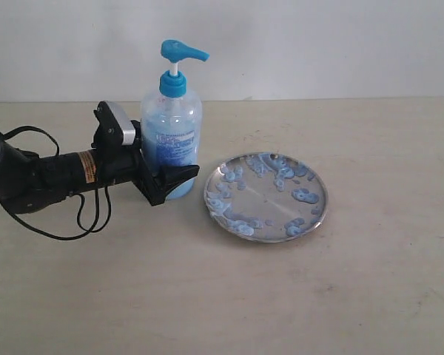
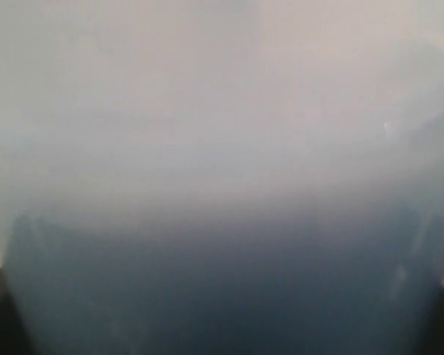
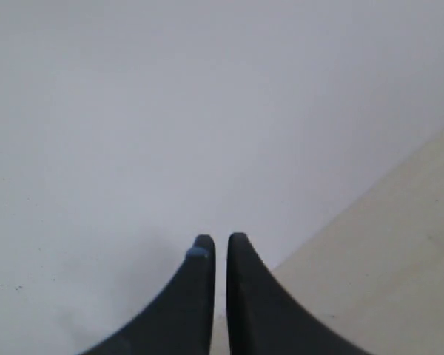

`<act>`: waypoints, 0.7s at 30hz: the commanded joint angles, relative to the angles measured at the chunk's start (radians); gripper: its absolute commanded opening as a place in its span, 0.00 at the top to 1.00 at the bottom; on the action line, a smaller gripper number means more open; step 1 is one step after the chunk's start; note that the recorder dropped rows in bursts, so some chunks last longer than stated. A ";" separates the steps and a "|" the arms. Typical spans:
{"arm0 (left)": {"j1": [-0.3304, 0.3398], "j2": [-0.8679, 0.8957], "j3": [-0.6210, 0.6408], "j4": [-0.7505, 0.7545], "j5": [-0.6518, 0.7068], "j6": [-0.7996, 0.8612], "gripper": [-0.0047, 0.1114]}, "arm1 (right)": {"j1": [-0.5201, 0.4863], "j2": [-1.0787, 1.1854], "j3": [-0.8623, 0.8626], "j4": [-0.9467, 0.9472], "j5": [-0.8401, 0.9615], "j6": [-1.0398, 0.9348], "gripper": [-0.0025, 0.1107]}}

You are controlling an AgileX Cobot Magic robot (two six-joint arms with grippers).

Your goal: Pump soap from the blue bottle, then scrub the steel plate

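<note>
The blue bottle (image 1: pixel 171 144) stands upright on the table, its bright blue pump head (image 1: pixel 182 52) pointing right. My left gripper (image 1: pixel 179 170) is shut around the bottle's lower body, with one black finger (image 1: pixel 179 176) across its front. The left wrist view shows only a blur of the bottle (image 2: pixel 222 222), filling the frame. To the right of the bottle lies the steel plate (image 1: pixel 270 201), with pale blue soap blobs (image 1: pixel 305 196) around its inside. My right gripper (image 3: pixel 220 240) is shut with nothing in it, facing a white wall. One of its fingertips carries a small blue smear (image 3: pixel 197 252). It is out of the exterior view.
The left arm (image 1: pixel 37 177) lies low over the table at the left, with black cables (image 1: pixel 89 218) looping beneath it. A white wall (image 1: pixel 318 44) stands behind the beige table (image 1: pixel 222 296).
</note>
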 commanded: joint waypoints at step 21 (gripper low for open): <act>-0.005 -0.015 -0.005 0.003 0.057 0.008 0.92 | 0.441 1.678 -1.367 -1.809 -0.404 0.675 0.97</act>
